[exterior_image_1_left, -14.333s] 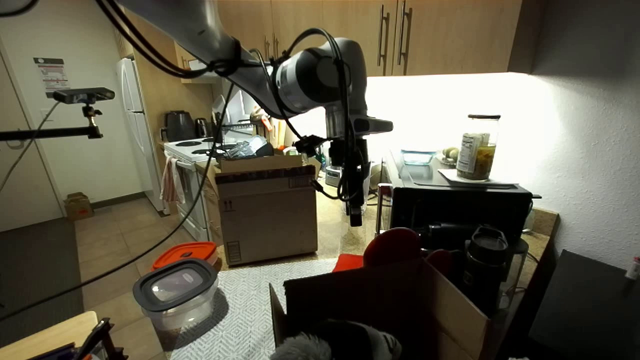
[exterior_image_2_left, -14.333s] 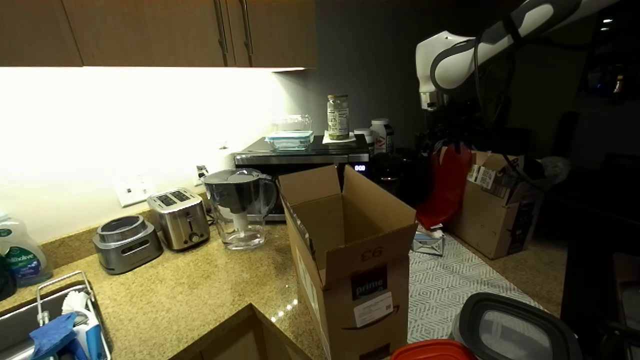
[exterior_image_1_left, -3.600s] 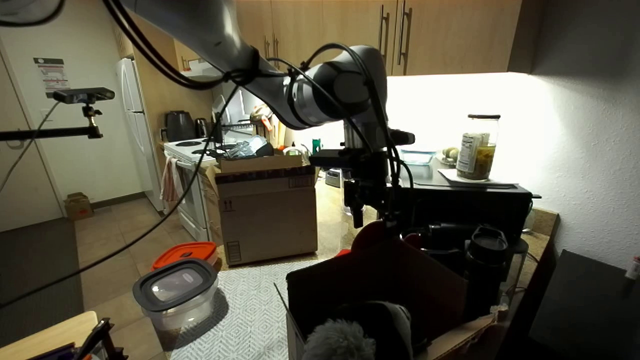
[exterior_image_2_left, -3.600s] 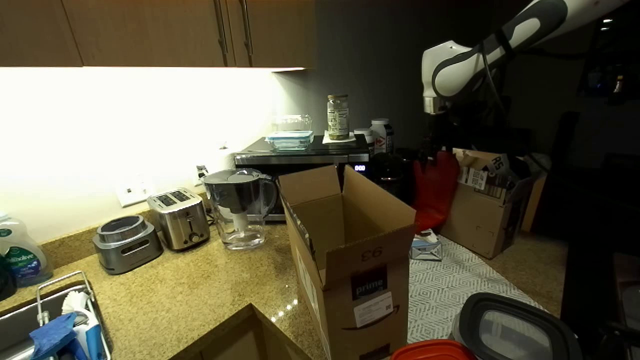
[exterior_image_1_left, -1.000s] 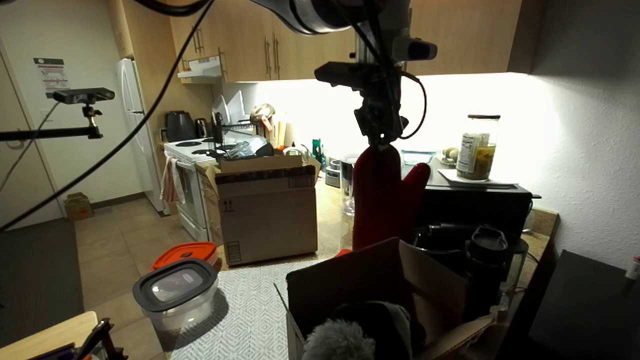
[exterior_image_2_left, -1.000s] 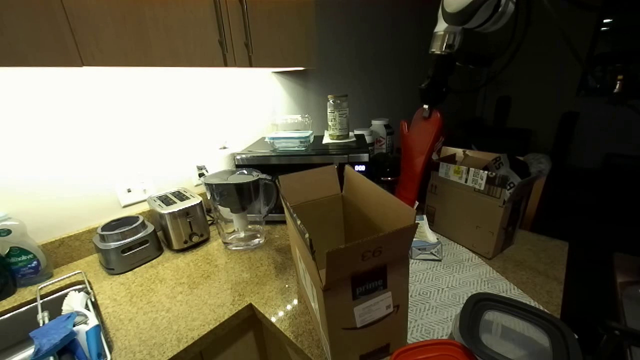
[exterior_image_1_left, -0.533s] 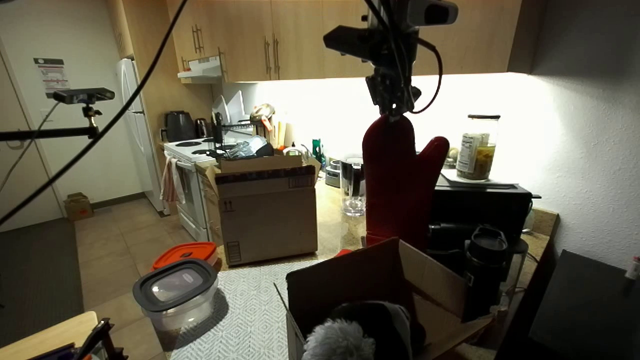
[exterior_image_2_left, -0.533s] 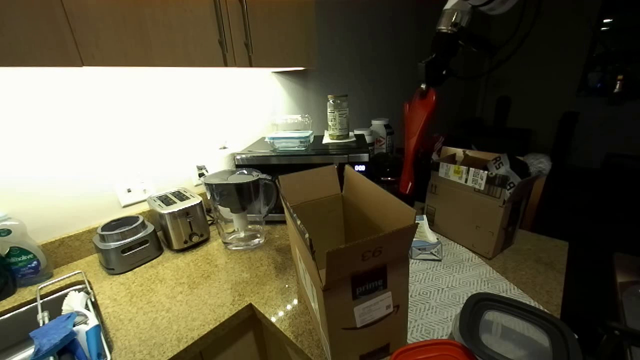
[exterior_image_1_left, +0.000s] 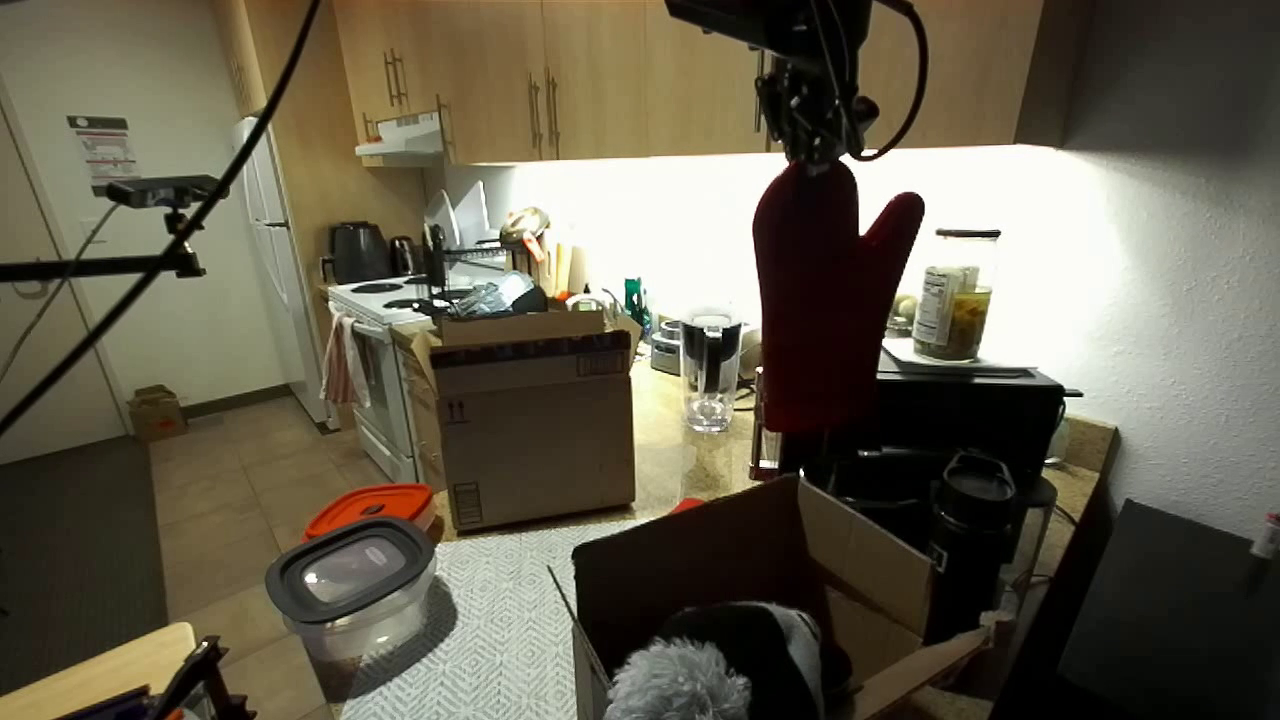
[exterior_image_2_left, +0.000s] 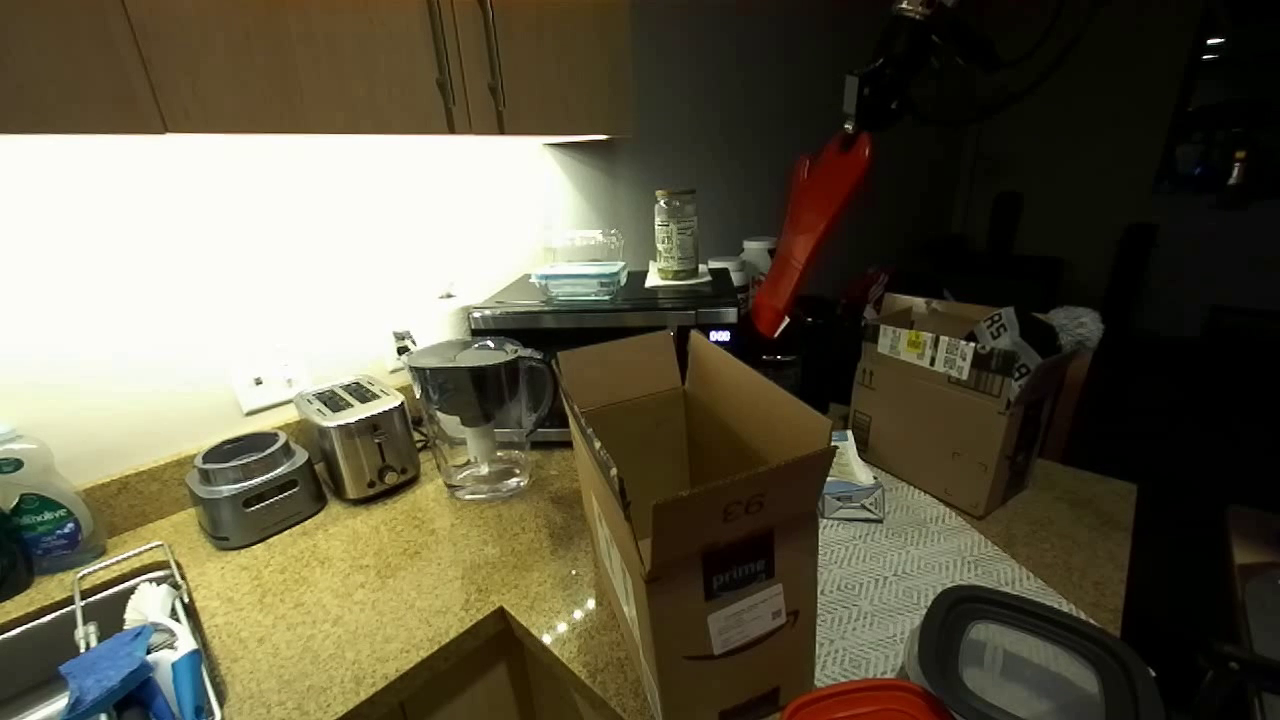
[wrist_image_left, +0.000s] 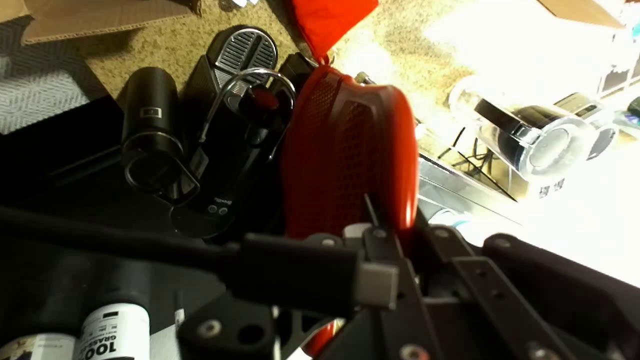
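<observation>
A red oven mitt hangs in the air by its finger end, its cuff downward. My gripper is shut on the tip, above the mitt in both exterior views. In an exterior view the mitt hangs tilted, its lower end towards the microwave. In the wrist view the textured face of the mitt stretches away from the jaws, which partly hide its tip. A cable plug crosses in front of the jaws. Red cloth shows beyond the mitt in the wrist view.
An open cardboard box holds a grey fluffy item. Another open box stands on the counter. A glass jar tops the microwave, with a black bottle below it. Lidded containers and a pitcher stand about.
The gripper was empty earlier, with the mitt behind the box. Over the last second the held mitt has risen clear of the box, its lower end swinging towards the microwave.
</observation>
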